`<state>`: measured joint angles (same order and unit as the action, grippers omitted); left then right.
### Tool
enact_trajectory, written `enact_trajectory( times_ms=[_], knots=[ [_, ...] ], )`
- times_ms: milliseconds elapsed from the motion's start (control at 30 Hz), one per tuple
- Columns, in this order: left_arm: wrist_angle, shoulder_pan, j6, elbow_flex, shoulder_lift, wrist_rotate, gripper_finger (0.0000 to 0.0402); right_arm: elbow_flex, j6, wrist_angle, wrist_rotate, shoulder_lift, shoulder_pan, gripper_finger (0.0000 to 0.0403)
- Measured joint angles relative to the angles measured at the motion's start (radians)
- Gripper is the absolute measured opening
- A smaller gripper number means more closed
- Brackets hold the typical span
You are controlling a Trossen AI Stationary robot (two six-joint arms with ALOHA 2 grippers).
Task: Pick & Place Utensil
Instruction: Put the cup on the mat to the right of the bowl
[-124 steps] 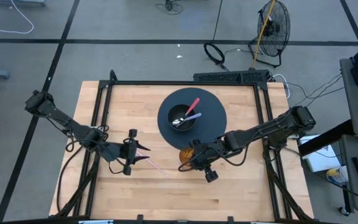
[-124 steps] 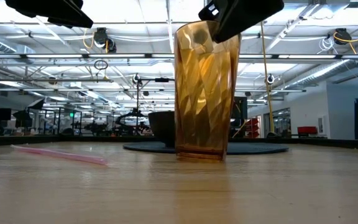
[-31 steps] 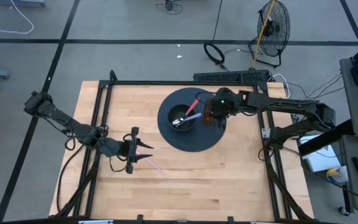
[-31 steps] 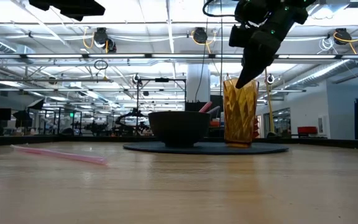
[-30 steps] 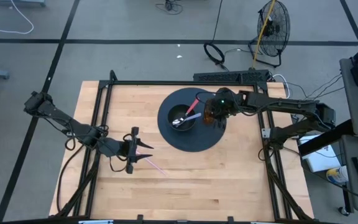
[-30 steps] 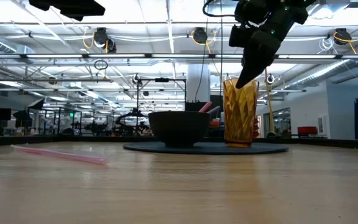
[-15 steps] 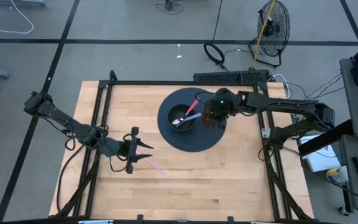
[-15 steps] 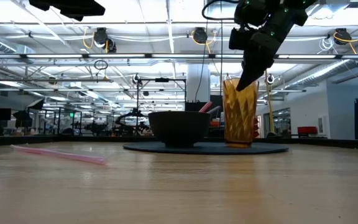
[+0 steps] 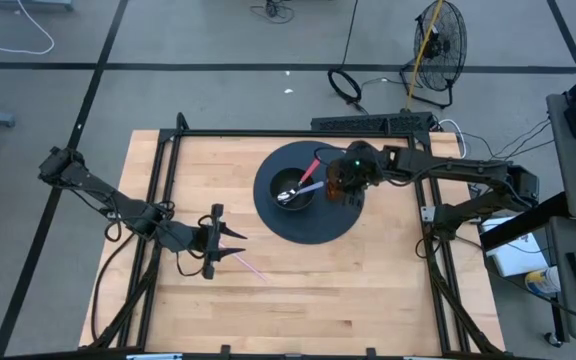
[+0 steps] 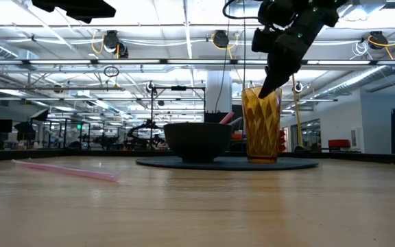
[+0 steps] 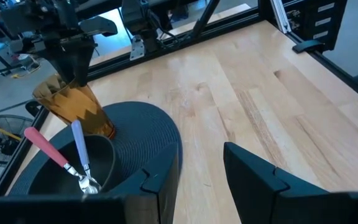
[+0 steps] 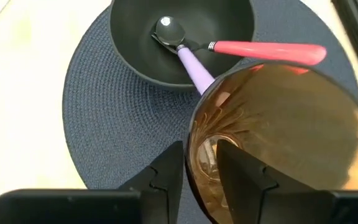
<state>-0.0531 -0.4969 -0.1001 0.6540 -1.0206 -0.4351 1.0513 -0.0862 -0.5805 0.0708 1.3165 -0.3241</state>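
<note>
The right gripper (image 12: 199, 171) is open around the rim of the amber tumbler (image 10: 261, 125), one finger inside and one outside, on the round dark placemat (image 9: 308, 215) just right of the black bowl (image 9: 294, 190); four seconds ago the tumbler stood at the placemat's front edge. A pink-handled spoon (image 12: 263, 51) and a lilac-handled spoon (image 12: 191, 60) lie in the bowl. The left gripper (image 11: 197, 174), fingers apart, hovers as before by the pink straw (image 9: 248, 265) on the table's left
</note>
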Motion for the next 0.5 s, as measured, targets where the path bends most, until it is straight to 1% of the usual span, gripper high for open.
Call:
enact_trajectory(
  times_ms=[67, 367, 500],
  knots=[
    [-0.003, 0.000, 0.000, 0.000, 0.000, 0.000, 0.0136, 0.014, -0.001, -0.003, -0.019, -0.001, 0.000, 0.0096],
    [-0.011, 0.000, 0.004, 0.000, 0.000, 0.019, 0.0136, 0.059, 0.002, -0.042, -0.023, -0.001, 0.005, 0.0096],
    [-0.022, 0.000, 0.008, 0.000, 0.000, 0.019, 0.0136, 0.073, 0.001, -0.046, -0.026, -0.021, 0.007, 0.0096]
  ],
)
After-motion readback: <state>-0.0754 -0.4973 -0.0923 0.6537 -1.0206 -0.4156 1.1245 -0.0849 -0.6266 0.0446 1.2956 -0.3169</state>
